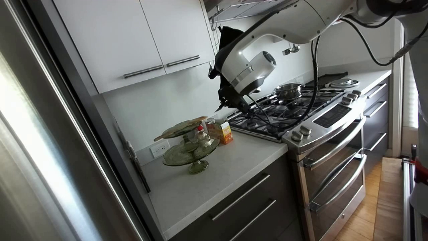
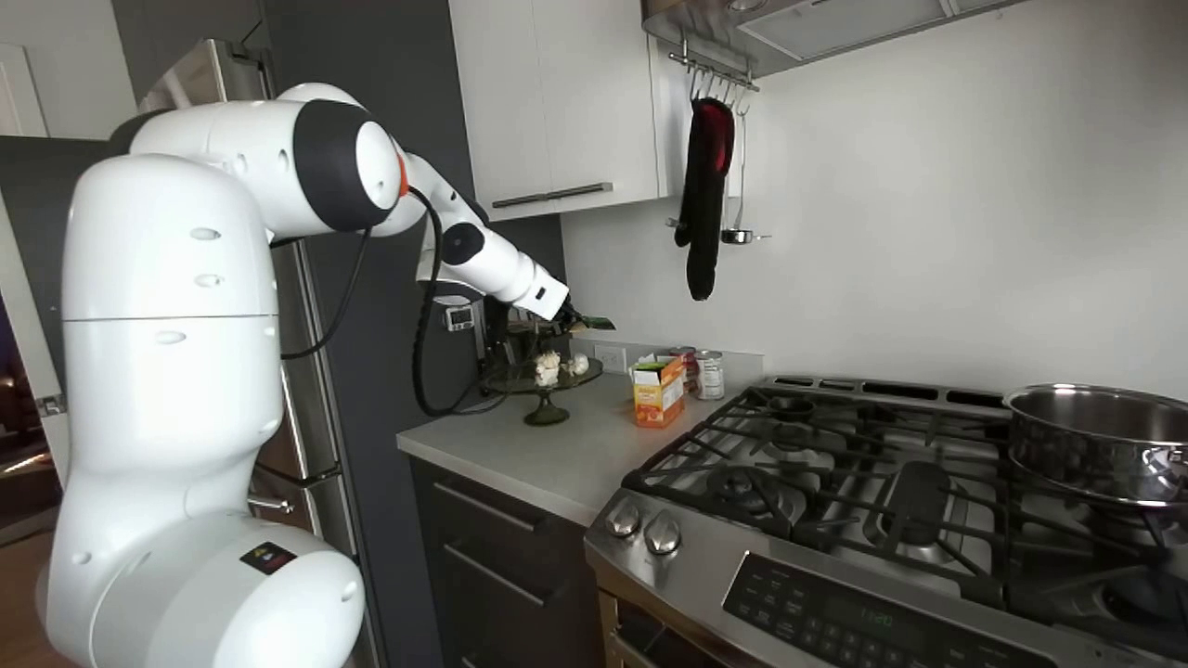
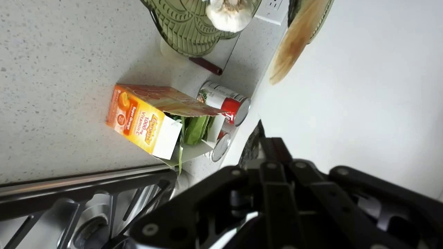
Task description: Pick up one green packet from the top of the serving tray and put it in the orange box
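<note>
Wrist view: we see the claw [image 3: 274, 147] pinching a green packet [image 3: 250, 152], which looks dark from this angle. Apart from it, the orange box [image 3: 138, 117] stands on the counter [image 3: 52, 86], its top open; we can read "Super Orange" and "Vitamin C" on its side. More green packets [image 3: 195, 129] sit inside it. Next to the box stand two cans [image 3: 225, 102], and the edge of the stove [image 3: 86, 190] runs near it. We also catch part of the serving tray [image 3: 188, 38], with garlic [image 3: 231, 15] on its lower tier.

In an exterior view we see the white arm [image 1: 287, 26] extend from the right edge, with the claw higher than the serving tray. The green packet is too dark there for us to make out. The orange box sits between the serving tray and the stove, and a metal pot [image 1: 289, 92] stands on the stove.

In an exterior view the green packet [image 2: 597, 323] shows plainly to us, jutting out of the claw, higher than the orange box. We notice a dark oven mitt [image 2: 707, 195] hanging from the rail [image 2: 715, 72] under the hood [image 2: 710, 37], with a ladle [image 2: 737, 236] beside it and white cabinets [image 2: 557, 102] to its left.
</note>
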You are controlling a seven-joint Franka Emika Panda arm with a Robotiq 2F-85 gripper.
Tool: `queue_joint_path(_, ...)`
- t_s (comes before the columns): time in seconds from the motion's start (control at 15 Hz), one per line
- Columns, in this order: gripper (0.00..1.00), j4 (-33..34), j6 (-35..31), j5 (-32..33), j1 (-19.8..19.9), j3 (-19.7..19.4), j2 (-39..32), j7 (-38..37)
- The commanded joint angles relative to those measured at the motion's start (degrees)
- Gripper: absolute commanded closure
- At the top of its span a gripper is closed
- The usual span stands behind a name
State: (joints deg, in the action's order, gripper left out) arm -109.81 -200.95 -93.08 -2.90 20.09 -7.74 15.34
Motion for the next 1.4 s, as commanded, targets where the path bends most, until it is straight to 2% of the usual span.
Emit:
queue_joint_path(0.0, 1.0, 5.3, 1.4, 2.8, 0.8, -1.1, -5.7, 2.9)
queue_joint_path(0.33, 1.0, 12.1, 2.0, 5.7, 1.0, -2.5, -13.1, 6.1)
queue_joint_path(0.6, 1.0, 15.5, 1.8, 5.0, 1.0, -3.1, -17.0, 8.6)
queue_joint_path(1.33, 1.0, 20.0, 0.4, 3.1, 0.9, -3.9, -22.4, 12.3)
